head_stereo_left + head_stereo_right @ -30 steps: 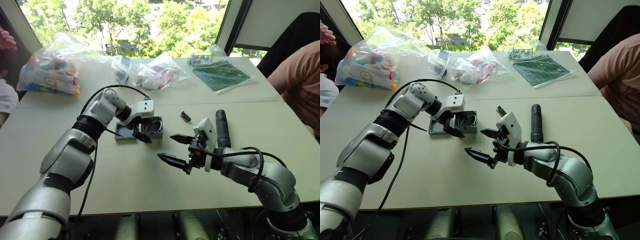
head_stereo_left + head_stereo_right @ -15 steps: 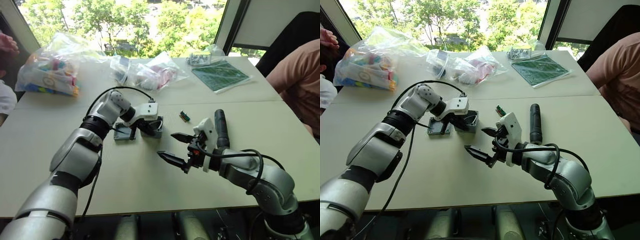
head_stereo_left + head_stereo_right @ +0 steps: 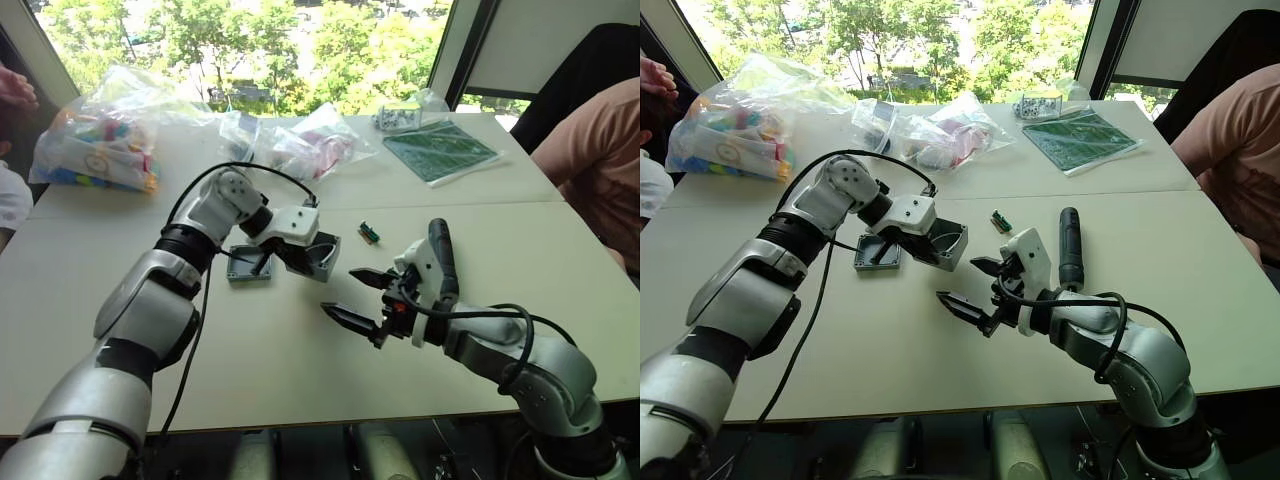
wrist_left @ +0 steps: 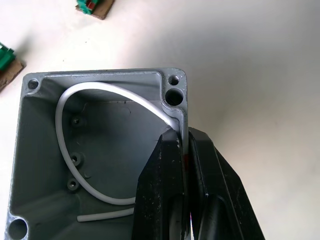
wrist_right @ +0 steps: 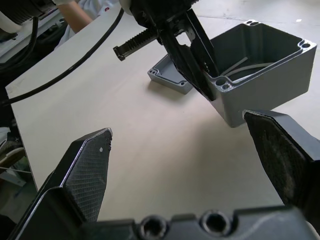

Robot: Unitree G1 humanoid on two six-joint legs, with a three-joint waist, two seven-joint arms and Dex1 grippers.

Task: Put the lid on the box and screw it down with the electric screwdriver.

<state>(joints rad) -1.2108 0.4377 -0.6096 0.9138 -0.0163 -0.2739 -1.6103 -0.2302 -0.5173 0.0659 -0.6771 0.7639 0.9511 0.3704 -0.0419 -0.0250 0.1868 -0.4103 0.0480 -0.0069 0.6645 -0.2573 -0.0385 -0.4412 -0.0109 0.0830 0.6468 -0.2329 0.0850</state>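
The left gripper (image 4: 184,165) is clamped on one wall of the box (image 3: 318,255), one finger inside the hollow and one outside, and holds it tilted with its open face turned up and toward the robot's right; whether the box's base meets the table (image 3: 260,350) is hard to judge. In the left wrist view a pale wire (image 4: 75,95) loops inside the box, and the black fingers (image 4: 160,195) cover the near part of the gripped wall.

The lid (image 3: 248,263) lies flat on the table just to the robot's left of the box, partly covered by the left arm's cable and wrist.

The right gripper (image 3: 358,296) hangs over the table with its fingers spread wide and nothing between them, near the box on its right side with open tabletop in the gap. Its wrist hides the lower part of the electric screwdriver (image 3: 441,256), which lies on the table just behind it.

A small green-orange component (image 3: 370,233) sits between the box and the screwdriver, farther back. At the far edge are clear plastic bags (image 3: 105,135) and a green board (image 3: 440,150). A person's sleeve (image 3: 590,160) is cut off at the right edge.
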